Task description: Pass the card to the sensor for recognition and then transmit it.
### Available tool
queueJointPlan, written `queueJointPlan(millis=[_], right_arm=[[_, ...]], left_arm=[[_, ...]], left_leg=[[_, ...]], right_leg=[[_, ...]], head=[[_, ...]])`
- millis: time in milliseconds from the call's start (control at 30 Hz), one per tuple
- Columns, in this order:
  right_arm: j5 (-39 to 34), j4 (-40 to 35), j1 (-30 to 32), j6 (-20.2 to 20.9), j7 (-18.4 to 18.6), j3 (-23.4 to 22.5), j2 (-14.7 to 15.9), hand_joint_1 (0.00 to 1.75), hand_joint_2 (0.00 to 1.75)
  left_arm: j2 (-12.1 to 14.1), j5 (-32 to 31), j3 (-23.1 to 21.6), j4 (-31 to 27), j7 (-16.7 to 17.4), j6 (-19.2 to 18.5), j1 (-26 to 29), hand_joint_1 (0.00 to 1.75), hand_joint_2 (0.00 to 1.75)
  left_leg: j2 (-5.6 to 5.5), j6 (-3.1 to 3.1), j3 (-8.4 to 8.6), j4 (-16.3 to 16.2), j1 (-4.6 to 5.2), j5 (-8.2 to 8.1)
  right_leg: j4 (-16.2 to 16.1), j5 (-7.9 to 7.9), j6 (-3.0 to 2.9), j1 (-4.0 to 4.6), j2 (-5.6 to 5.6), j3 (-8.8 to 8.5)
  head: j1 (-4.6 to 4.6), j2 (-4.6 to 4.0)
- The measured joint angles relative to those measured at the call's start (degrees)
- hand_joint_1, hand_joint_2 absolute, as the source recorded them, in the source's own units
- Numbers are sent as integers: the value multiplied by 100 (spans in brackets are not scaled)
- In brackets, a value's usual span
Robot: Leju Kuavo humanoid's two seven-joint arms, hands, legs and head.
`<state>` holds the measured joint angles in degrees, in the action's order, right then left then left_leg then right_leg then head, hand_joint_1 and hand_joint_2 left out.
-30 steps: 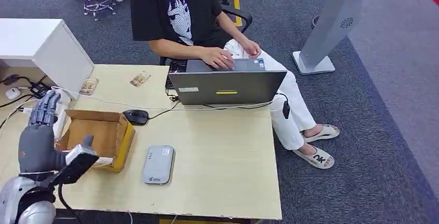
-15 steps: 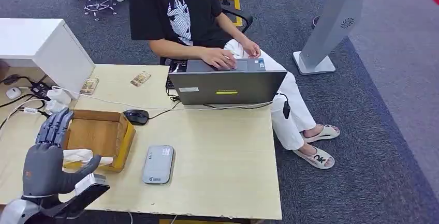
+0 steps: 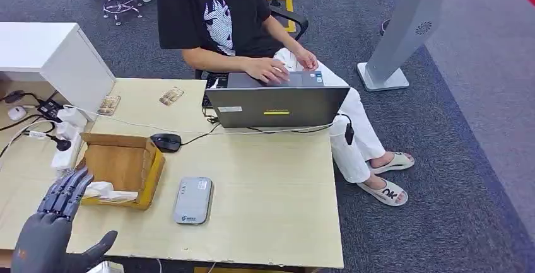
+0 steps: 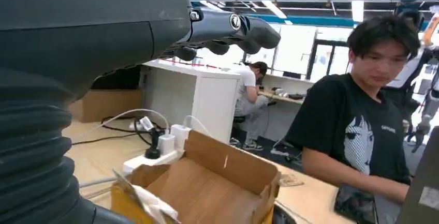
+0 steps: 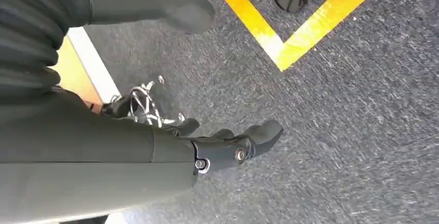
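At the frame's lower edge, left hand (image 3: 47, 238), partly cut off.

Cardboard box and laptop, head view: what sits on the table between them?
In the head view, a black mouse lies between the cardboard box and the laptop, close by the box's far corner, its cable trailing toward the laptop.
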<state>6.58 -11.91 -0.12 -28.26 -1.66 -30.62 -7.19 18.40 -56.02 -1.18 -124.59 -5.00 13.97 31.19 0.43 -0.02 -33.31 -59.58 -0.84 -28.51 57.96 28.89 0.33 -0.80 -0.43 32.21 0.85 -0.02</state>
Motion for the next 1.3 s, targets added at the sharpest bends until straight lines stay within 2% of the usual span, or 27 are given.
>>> queueJointPlan(millis=[267,600,1300], right_arm=[[22,-31,9,-4,0,-197,-50,0,175],[109,-46,10,-11,59,-350,-85,0,175],[122,-48,10,-11,63,-374,-92,0,175]], left_arm=[[155,-291,33,-162,542,-83,395,0,175],[223,-524,131,-164,1034,-275,515,0,175],[225,-559,192,-164,1034,-304,542,0,175]], left_leg=[[-1,0,1,0,0,0],[-2,0,1,0,-1,0],[-2,0,1,0,-1,0]], right_leg=[[0,0,0,0,-1,-2],[0,0,0,1,-2,-3],[0,0,0,1,-2,-3]], head=[[0,0],[0,0],[-2,0]])
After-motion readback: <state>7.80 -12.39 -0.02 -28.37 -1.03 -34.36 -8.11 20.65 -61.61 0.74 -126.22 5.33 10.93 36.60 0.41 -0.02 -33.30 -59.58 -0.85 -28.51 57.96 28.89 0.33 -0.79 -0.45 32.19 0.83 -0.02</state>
